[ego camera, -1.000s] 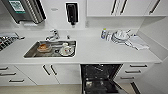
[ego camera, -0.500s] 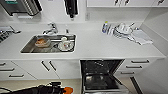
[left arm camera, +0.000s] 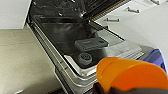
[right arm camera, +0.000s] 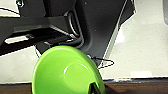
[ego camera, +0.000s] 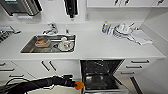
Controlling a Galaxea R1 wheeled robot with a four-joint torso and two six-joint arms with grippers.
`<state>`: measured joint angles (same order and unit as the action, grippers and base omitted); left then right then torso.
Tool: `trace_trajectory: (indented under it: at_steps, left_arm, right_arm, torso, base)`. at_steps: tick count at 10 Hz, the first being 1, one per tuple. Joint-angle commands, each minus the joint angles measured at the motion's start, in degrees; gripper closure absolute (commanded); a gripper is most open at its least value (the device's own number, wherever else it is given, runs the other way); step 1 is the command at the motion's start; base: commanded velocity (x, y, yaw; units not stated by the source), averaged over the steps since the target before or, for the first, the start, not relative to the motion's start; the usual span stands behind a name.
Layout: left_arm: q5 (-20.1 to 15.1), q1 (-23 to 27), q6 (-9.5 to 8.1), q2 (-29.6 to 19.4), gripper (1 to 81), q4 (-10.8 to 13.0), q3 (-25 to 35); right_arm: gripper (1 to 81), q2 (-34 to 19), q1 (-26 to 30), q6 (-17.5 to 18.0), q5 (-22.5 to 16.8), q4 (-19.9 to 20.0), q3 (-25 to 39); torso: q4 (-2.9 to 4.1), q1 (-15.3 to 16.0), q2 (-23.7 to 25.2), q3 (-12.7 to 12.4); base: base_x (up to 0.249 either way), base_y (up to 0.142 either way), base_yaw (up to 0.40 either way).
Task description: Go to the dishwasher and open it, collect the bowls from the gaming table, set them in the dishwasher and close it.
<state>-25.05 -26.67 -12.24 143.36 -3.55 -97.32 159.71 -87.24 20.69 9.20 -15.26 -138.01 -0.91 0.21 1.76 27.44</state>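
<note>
The dishwasher (ego camera: 100, 75) sits under the white counter (ego camera: 100, 47), right of the sink (ego camera: 50, 43), with its door (ego camera: 102, 85) folded down and the dark interior showing. In the left wrist view the open door (left arm camera: 75, 50) lies flat, its inner face carrying a grey detergent box (left arm camera: 91, 43) and a round cap (left arm camera: 85, 58) just beside it.

The left arm (ego camera: 37, 85) comes in low from the left, and an orange bowl (ego camera: 79, 85) sits at its end, just beside the door's left edge. The left claw pinches this orange bowl (left arm camera: 130, 75), which shows large in the wrist view, near the door's front corner. The claw's fingers are hidden by the bowl.

In the right wrist view a green bowl (right arm camera: 67, 72) shows tilted on its side, with part of the right claw (right arm camera: 93, 88) on its rim, pinching it. Behind it are dark robot parts and pale floor (right arm camera: 145, 50).

In the sink lie dishes (ego camera: 66, 45) and a brownish bowl (ego camera: 41, 42). On the counter to the right stand a bottle (ego camera: 105, 27), stacked plates (ego camera: 122, 31) and a cloth (ego camera: 141, 37)
</note>
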Motion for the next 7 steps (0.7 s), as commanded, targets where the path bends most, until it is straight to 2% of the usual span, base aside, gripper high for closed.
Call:
trace_trajectory:
  at_steps: [1, 4, 7]
  left_arm:
    - [-4.57, 9.13, -0.86, 4.90, 81.1, -1.90, -3.74]
    - [-4.13, 9.75, -1.74, 11.78, 81.1, -1.81, -7.27]
    - [-4.22, 11.06, -1.74, 19.14, 81.1, -1.37, -12.28]
  right_arm:
    - [81.1, -0.77, -0.80, 0.14, -3.75, -0.56, 0.65]
    - [81.1, -0.24, -0.18, 0.05, -3.75, -0.47, 0.65]
    - [81.1, -0.24, -0.09, 0.14, -3.75, -0.47, 0.74]
  torso:
    - [0.00, 0.00, 0.00, 0.00]
    - [0.00, 0.00, -0.02, 0.02]
    - [0.00, 0.02, -0.05, 0.02]
  base:
    - [0.000, 0.000, 0.000]
    - [0.000, 0.000, 0.000]
    - [0.000, 0.000, 0.000]
